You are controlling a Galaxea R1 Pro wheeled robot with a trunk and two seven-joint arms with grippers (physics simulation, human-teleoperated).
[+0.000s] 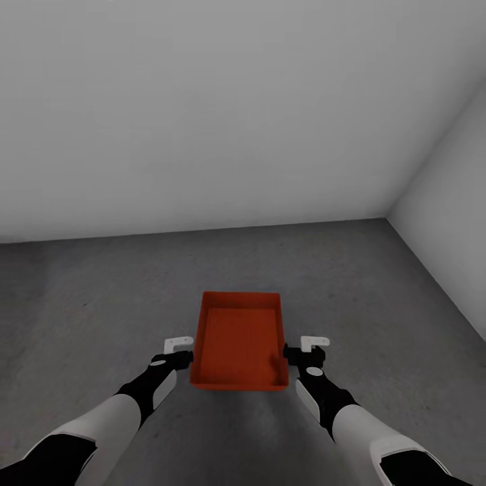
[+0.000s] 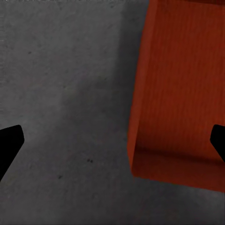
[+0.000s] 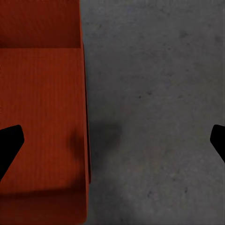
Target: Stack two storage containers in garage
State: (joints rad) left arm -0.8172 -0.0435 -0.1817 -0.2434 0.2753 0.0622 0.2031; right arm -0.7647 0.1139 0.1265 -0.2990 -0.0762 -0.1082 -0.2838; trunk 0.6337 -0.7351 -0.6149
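Now one storage container (image 1: 239,341) on floor (image 1: 378,297), two end effectors flanking, open.

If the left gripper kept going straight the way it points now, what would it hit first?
Probably the concrete floor: the left gripper looks down at bare floor beside the red-orange container, whose wall crosses under one finger. Depth is unclear, so that finger might meet the rim first.

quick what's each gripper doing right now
Left gripper: open, beside the storage container, holding nothing.
Right gripper: open, straddling the container's wall, not clamped.
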